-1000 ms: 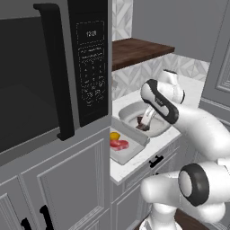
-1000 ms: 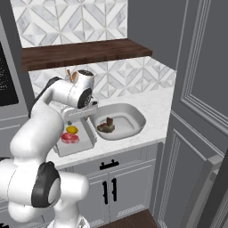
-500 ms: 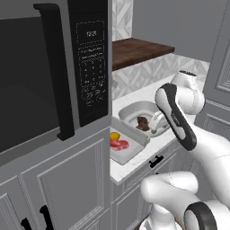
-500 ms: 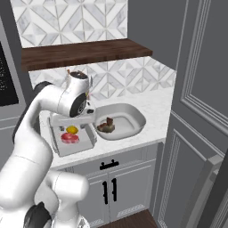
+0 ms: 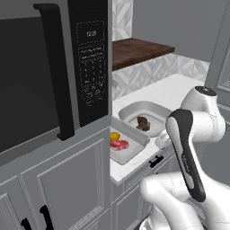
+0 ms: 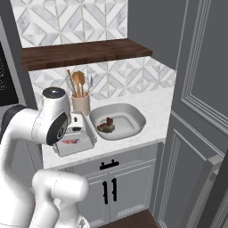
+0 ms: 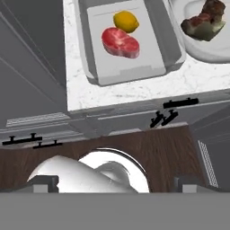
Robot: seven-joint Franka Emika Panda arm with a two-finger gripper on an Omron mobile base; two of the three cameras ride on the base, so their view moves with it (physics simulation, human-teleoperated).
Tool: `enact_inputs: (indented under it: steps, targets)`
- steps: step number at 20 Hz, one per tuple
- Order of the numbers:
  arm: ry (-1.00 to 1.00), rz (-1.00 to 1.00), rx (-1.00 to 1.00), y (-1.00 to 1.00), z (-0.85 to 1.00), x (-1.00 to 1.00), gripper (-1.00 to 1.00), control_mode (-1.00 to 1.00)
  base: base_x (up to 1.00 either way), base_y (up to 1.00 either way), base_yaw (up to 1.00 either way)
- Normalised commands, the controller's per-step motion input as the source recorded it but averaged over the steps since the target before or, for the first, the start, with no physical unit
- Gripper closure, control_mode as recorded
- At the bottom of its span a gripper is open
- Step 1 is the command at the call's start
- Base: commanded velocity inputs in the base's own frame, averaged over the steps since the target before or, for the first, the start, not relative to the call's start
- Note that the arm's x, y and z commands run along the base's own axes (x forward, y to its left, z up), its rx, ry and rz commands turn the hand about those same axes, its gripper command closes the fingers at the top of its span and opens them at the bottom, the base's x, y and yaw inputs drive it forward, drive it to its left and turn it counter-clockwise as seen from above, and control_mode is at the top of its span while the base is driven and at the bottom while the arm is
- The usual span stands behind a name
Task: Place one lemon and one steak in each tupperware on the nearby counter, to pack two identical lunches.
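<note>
Apparently the packing is close to finished, or finished outright. On the white counter [image 7: 112, 96], the shallow flat tray [image 7: 130, 72] holds a bright yellow lemon [image 7: 126, 20] and, touching it, a red-pink steak [image 7: 120, 42]; the left base view shows the same pair, lemon [image 5: 114, 135] beside steak [image 5: 119, 144], lying in that tray [image 5: 130, 155]. Just beside it stands the deeper rounded tub [image 6: 133, 127], and inside it rests a darker brownish steak [image 7: 211, 10] against a duller lump with dark marks [image 7: 202, 29], which is probably the second lemon, though its shape is hard to make out. If that reading holds, each container has its steak and its fruit and nothing remains to be moved. The gripper's finger tips [image 7: 45, 182] rise far apart at the bottom of the hand view, so the claw stands wide and carries nothing. The hand looks down from above the cabinet fronts [image 7: 134, 117] and the wooden floor [image 7: 170, 148], well apart from both containers, which suggests no further pick is in hand.
</note>
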Motion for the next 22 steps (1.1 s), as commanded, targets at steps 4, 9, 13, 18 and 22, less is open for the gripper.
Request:
enact_inputs:
  steps: [4,9,13,18,22]
  targets:
    - [0.18,-0.31,0.00,0.00,0.58,-0.58,-1.00,-1.00,0.00,0.00,0.00]
    - [-0.02,-0.19,0.00,0.01,0.22,-0.92,-1.00,-1.00,0.00,0.00,0.00]
    - [-0.09,-0.07,0.00,0.04,0.00,-0.52,-1.00,-1.00,0.00,0.00,0.00]
    - [0.00,0.00,0.00,0.00,0.00,0.00,-1.00,-1.00,0.00,0.00,0.00]
    - [0.00,0.00,0.00,0.00,0.00,-0.08,-1.00,1.00,-0.72,0.00,0.00]
